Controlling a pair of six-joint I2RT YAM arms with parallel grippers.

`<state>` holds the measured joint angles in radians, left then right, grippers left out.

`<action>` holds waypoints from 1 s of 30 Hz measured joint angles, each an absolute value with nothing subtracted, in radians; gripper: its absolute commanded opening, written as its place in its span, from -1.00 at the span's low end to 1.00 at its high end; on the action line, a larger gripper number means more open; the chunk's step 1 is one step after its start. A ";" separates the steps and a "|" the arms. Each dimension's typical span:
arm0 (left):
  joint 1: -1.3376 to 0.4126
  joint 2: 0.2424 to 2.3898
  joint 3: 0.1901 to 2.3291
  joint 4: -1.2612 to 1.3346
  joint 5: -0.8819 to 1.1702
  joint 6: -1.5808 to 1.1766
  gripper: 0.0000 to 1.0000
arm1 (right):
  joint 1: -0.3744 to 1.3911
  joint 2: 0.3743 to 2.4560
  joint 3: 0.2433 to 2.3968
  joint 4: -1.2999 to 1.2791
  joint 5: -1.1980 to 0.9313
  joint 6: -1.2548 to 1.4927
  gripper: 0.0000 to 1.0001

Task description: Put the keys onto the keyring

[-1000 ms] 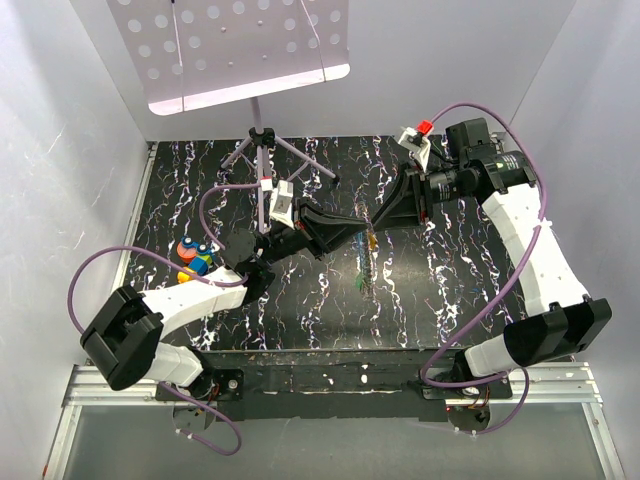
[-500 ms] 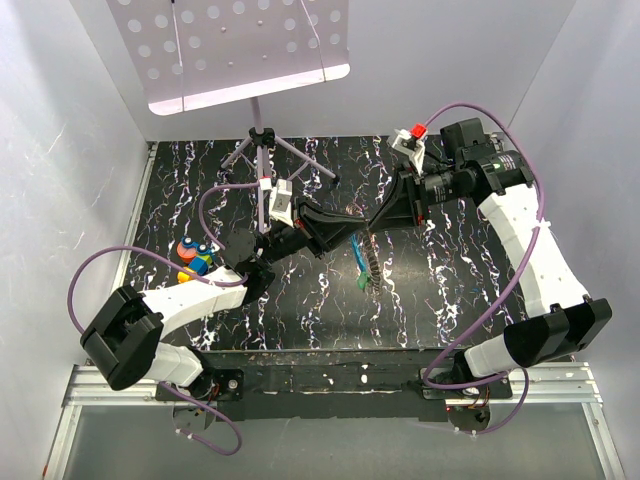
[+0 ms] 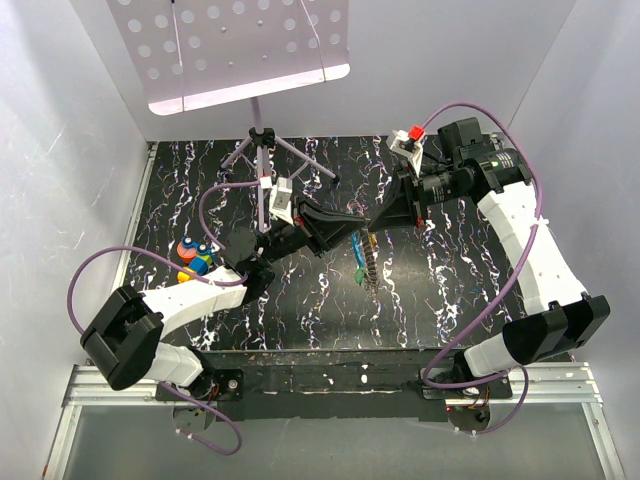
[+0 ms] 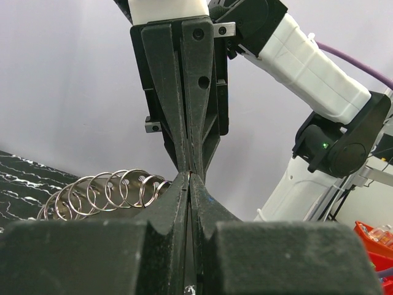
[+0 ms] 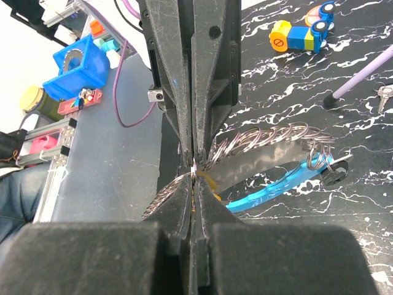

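Table [image 3: 480, 300] first: black with white veins, spreading out under the music stand [image 3: 240, 50]. Your left arm [image 3: 190, 290] and right arm [image 3: 535, 250] both reach to one spot just in front of the stand's feet, a touch toward the right arm's side. There your left gripper [image 3: 352, 226] and right gripper [image 3: 378, 220] meet tip to tip, each with its fingers pressed together. The ring chain [image 3: 372, 262] hangs from that meeting point and runs away from the stand. You can't tell which gripper pinches its wire. Toy blocks [image 3: 193, 256] sit in front of the stand, well off to the left arm's side. The blue key [image 5: 270, 187] dangles low on the chain, farther from the stand than the fingertips. The yellow-orange key [image 5: 207, 182] peeks out right at the right gripper's tips.
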<state>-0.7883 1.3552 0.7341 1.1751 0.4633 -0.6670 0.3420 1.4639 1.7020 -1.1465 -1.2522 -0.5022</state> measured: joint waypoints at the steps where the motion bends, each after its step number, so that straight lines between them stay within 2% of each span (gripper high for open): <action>1: -0.788 1.355 0.734 1.172 0.466 -0.670 -1.00 | 0.342 1.464 1.702 -1.152 -1.251 -0.506 -0.97; 2: -0.787 1.356 0.734 1.168 0.471 -0.673 -0.91 | 0.342 1.464 1.702 -1.156 -1.248 -0.511 -0.97; 5: -0.771 1.355 0.736 1.152 0.498 -0.694 -0.42 | 0.343 1.464 1.702 -1.171 -1.234 -0.528 -0.97; 7: -0.749 1.352 0.745 1.133 0.533 -0.723 -0.18 | 0.344 1.463 1.698 -1.177 -1.227 -0.537 -0.97; 13: -0.645 1.304 0.820 0.958 0.657 -0.796 0.41 | 0.344 1.461 1.659 -1.190 -1.204 -0.581 -0.97; 22: -0.593 1.280 1.171 0.291 0.967 -0.624 0.46 | 0.344 1.460 1.621 -1.240 -1.179 -0.663 -0.97; 30: -0.613 1.374 1.320 -0.106 1.062 -0.454 0.34 | 0.344 1.460 1.617 -1.260 -1.179 -0.691 -0.97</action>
